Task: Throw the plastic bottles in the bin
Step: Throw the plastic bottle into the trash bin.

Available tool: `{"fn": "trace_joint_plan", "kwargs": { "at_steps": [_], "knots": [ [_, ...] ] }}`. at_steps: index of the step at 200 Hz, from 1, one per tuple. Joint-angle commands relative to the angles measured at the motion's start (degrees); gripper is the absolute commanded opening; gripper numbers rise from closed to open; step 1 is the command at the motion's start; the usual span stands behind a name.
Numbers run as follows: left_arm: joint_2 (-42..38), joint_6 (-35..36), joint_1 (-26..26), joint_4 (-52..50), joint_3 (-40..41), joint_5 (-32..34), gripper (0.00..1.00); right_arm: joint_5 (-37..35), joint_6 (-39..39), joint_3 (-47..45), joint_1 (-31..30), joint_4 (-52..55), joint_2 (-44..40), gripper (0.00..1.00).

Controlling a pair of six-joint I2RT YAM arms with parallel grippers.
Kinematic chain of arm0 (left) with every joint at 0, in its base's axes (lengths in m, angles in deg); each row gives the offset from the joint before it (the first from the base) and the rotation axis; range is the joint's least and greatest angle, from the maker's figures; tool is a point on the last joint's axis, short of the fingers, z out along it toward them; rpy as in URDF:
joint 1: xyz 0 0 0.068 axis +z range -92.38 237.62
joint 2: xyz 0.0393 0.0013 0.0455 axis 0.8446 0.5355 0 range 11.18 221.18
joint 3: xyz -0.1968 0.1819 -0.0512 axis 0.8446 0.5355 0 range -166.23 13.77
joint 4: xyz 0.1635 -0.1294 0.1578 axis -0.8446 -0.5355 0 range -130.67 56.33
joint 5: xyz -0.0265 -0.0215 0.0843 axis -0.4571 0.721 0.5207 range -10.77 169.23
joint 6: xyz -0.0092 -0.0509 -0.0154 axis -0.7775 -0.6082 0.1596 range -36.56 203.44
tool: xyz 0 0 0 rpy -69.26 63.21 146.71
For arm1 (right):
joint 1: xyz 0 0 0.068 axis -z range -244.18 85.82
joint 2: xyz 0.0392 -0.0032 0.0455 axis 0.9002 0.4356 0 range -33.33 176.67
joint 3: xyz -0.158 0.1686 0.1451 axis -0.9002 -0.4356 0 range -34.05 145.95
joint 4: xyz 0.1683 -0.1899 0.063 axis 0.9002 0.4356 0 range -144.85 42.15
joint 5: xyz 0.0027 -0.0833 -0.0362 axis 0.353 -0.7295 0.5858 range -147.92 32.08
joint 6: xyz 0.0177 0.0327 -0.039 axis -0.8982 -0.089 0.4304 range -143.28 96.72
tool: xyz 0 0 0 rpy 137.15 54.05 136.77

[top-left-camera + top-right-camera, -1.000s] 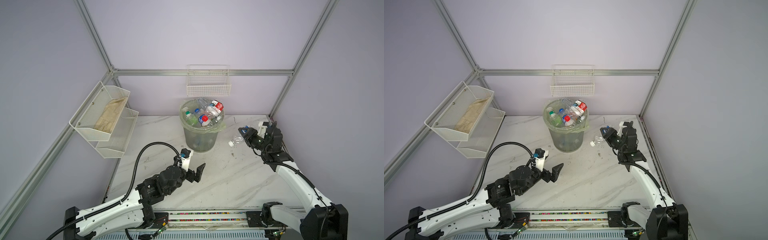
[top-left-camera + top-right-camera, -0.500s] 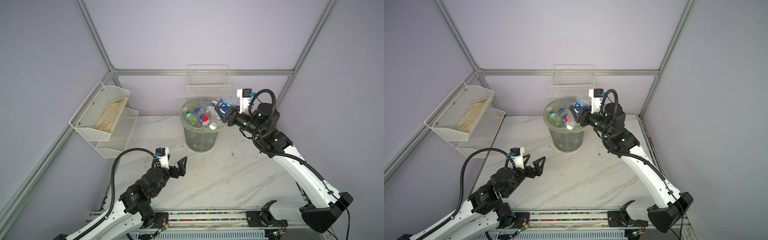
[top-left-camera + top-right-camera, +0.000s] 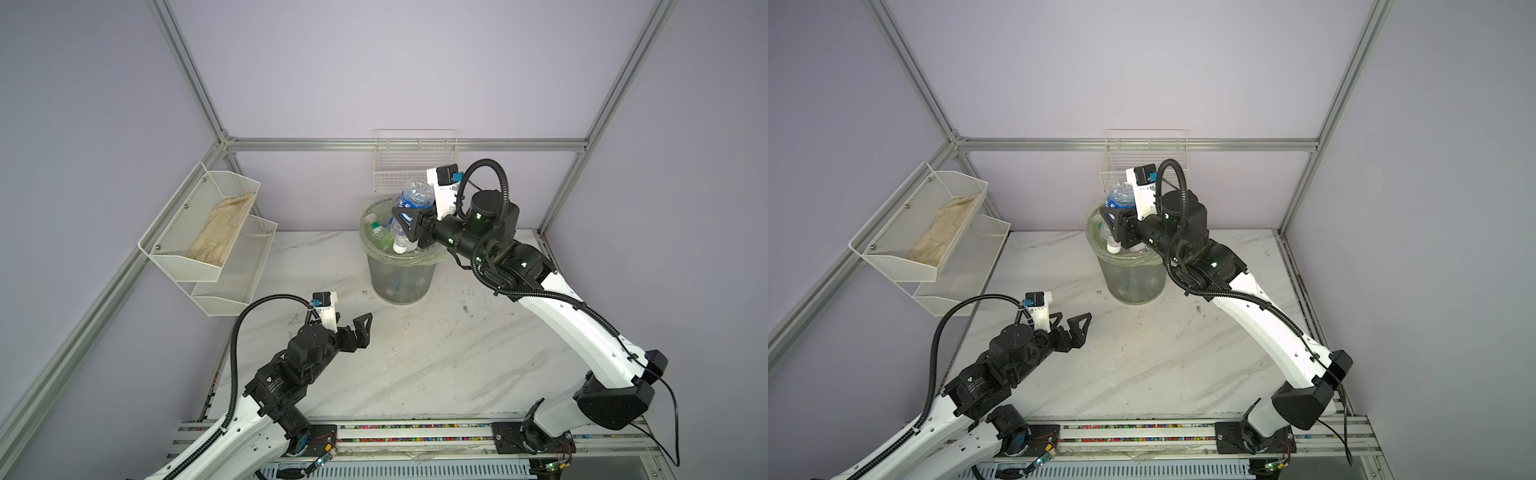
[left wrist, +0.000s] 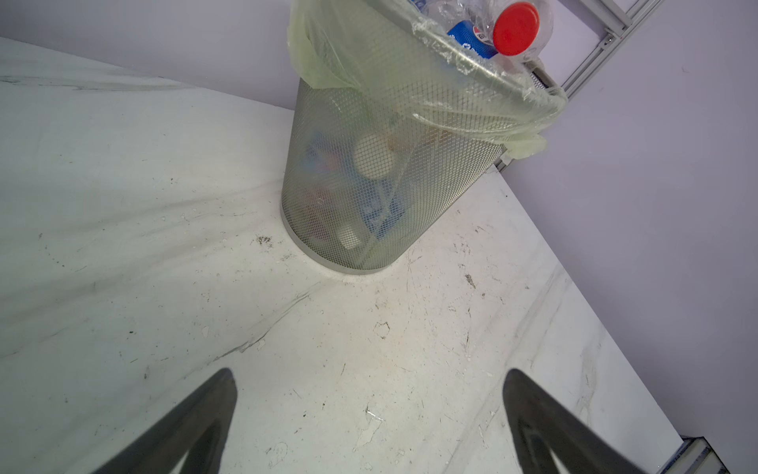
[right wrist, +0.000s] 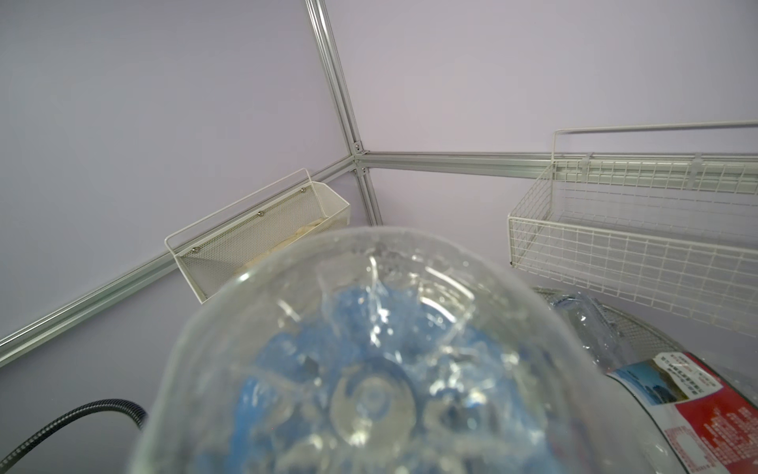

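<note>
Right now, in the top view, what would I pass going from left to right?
shelf → left gripper → bin

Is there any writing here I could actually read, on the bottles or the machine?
No text is legible.
Red and white label on a bottle in the grey mesh bin: tiny print, unreadable.
Blue label on the clear plastic bottle in the right pincer: white marks, blurred.
Dark blue label by the red cap: blurred logo only.
</note>
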Motion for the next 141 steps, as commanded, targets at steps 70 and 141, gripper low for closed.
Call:
{"fn": "trace_joint_plan", "kwargs": {
  "at_steps": [70,141],
  "knots": [
    [-5.9,-0.8,0.9,-3.9,1.9,1.4,1.0,-6.3,4.0,10.7,-0.8,4.6,5.3,0.0],
    [-6.4,-0.9,0.9,-4.3,1.7,1.4,1.0,-10.0,3.6,17.3,-0.8,7.1,14.1,0.0]
  ]
}}
